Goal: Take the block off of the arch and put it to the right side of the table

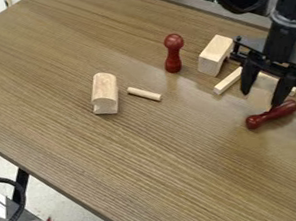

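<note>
Two wooden blocks sit on the worktop (164, 166) in my camera view: a squared block (210, 59) up and left of the jaws (262, 98), and a round-topped block (104, 93) well off to their left. Which one I'm after, I can't tell. I have the jaws spread, released. Beneath them lies a red peg (262, 119); up-left stands a dark red pin (173, 54); a dowel (144, 94) lies left.

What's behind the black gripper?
Pale wood shows in part behind the gripper, which covers the rest; whether it is one piece or several cannot be seen.
</note>
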You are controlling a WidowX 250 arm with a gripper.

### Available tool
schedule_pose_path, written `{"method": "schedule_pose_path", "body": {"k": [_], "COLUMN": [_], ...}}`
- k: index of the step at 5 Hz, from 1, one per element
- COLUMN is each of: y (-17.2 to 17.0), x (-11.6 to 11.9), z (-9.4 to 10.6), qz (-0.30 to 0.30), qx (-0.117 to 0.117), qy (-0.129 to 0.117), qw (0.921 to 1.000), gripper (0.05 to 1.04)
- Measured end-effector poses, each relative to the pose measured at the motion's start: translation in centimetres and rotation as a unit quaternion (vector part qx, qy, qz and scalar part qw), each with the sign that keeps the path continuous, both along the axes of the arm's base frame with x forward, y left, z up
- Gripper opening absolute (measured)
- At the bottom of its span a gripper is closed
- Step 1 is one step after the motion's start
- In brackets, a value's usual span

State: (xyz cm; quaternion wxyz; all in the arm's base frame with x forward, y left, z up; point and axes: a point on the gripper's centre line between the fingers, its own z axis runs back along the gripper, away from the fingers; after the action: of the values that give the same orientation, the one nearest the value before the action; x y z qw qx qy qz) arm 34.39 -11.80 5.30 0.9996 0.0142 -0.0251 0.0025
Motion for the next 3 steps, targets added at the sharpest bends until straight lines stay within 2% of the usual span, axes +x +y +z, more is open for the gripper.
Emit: {"method": "schedule_pose_path", "body": {"k": [3], "y": [0.89], "x": [-0.04], "z": [-0.22], "qz": [0.003], "qx": [0.014], "qy": [-0.007], "qw": [0.9999], "gripper": [0.560]}}
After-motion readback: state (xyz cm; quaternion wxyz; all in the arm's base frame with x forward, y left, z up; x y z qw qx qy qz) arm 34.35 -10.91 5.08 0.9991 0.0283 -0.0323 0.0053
